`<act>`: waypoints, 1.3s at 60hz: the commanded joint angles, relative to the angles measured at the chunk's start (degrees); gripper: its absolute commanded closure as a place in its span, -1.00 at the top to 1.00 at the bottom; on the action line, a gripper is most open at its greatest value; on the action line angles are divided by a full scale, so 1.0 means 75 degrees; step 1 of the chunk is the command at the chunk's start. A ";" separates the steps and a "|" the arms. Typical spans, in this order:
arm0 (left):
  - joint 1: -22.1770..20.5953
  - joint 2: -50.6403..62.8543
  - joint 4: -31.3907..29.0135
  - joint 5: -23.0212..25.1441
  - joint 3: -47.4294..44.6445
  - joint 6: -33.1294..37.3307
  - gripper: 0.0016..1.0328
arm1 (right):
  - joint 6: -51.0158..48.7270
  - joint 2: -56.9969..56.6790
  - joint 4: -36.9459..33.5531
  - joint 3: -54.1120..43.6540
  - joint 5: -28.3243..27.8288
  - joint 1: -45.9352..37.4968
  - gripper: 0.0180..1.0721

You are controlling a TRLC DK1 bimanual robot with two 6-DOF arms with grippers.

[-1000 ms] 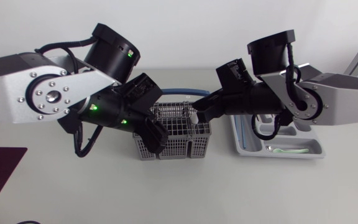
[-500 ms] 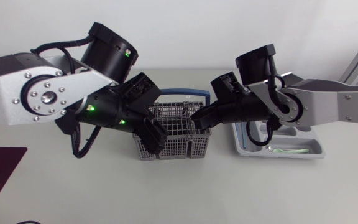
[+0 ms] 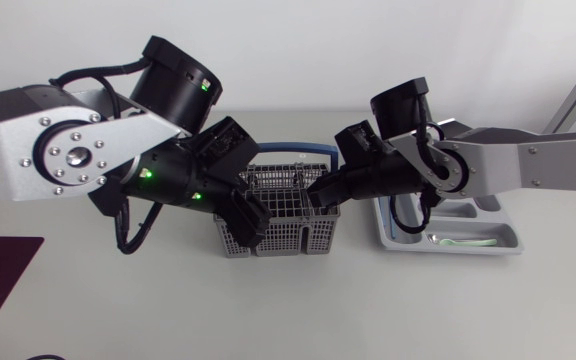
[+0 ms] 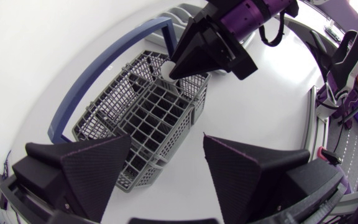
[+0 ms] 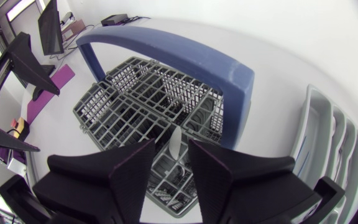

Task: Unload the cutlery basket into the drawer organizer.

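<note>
1. The pick is on. The right gripper (image 5: 171,151) is down over the basket (image 3: 283,200), at the end nearest the organizer (image 3: 468,250).
2. Its fingers stand narrowly apart with a white handle (image 5: 174,142) upright between them. I can't see both fingers touching it, so I'd say nothing is gripped yet.
3. The left gripper (image 4: 166,140) is spread wide and empty, at the basket's opposite corner. I can't tell whether it touches the mesh.
4. The basket sits mid-table between the arms, blue bail upright. The organizer lies just beside it on the right, with one pale piece (image 3: 458,241) already in its front slot.
5. By my read, the next move is to close squarely on that handle. Then comes a straight lift, clearing the mesh wall and the bail, before swinging across to the organizer.
6. Against a second ago, the right arm has swung in from the organizer side. Its elbow has come closer to the basket and the gripper has sunk lower into it. The left arm has barely shifted, and the basket hasn't budged.
</note>
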 commanded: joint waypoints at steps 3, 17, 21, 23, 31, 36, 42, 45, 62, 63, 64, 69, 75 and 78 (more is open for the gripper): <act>0.0027 -0.0083 0.0058 0.0028 -0.0175 0.0188 0.84 | 0.0223 0.0267 0.0030 0.0201 0.0002 -0.0044 -0.49; 0.0027 -0.0083 0.0058 0.0028 -0.0152 0.0223 0.85 | 0.0212 0.0501 0.0042 0.0295 -0.0034 -0.0068 -0.82; 0.0027 -0.0083 0.0058 0.0028 -0.0163 0.0235 0.85 | 0.0223 0.0489 0.0053 0.0295 -0.0034 -0.0103 -0.89; 0.0027 -0.0083 0.0058 0.0028 -0.0175 0.0247 0.85 | 0.0223 0.0478 0.0065 0.0295 -0.0034 -0.0115 -0.89; 0.0027 -0.0083 0.0069 0.0028 -0.0175 0.0247 0.85 | 0.0212 0.0396 0.0077 0.0237 -0.0092 -0.0150 -0.89; 0.0027 -0.0083 0.0081 0.0028 -0.0199 0.0247 0.85 | 0.0212 0.0349 0.0100 0.0201 -0.0245 -0.0185 -0.89; 0.0027 -0.0083 0.0081 0.0028 -0.0210 0.0247 0.85 | 0.0223 0.0220 0.0112 0.0119 -0.0362 -0.0220 -0.89; 0.0027 -0.0083 0.0081 0.0028 -0.0210 0.0247 0.85 | 0.0235 0.0138 0.0124 0.0072 -0.0444 -0.0232 -0.89; 0.0027 -0.0083 0.0081 0.0028 -0.0269 0.0247 0.85 | 0.0399 -0.0319 0.0217 -0.0080 -0.0678 -0.0255 -0.89; 0.0027 -0.0083 0.0093 0.0028 -0.0269 0.0247 0.85 | 0.0411 -0.0354 0.0217 -0.0080 -0.0678 -0.0255 -0.89; 0.0027 -0.0083 0.0081 0.0028 -0.0281 0.0247 0.85 | 0.0434 -0.0378 0.0217 -0.0080 -0.0678 -0.0255 -0.89; 0.0039 -0.0154 0.0081 0.0028 -0.0304 0.0247 0.85 | 0.0504 -0.0577 0.0171 -0.0068 -0.0678 -0.0232 -0.89; 0.0050 -0.0212 0.0081 0.0028 -0.0339 0.0247 0.85 | 0.0540 -0.0800 -0.0005 -0.0056 -0.0678 -0.0197 -0.89; 0.0050 -0.0224 0.0081 0.0028 -0.0351 0.0247 0.85 | 0.0540 -0.0905 -0.0099 -0.0033 -0.0678 -0.0173 -0.89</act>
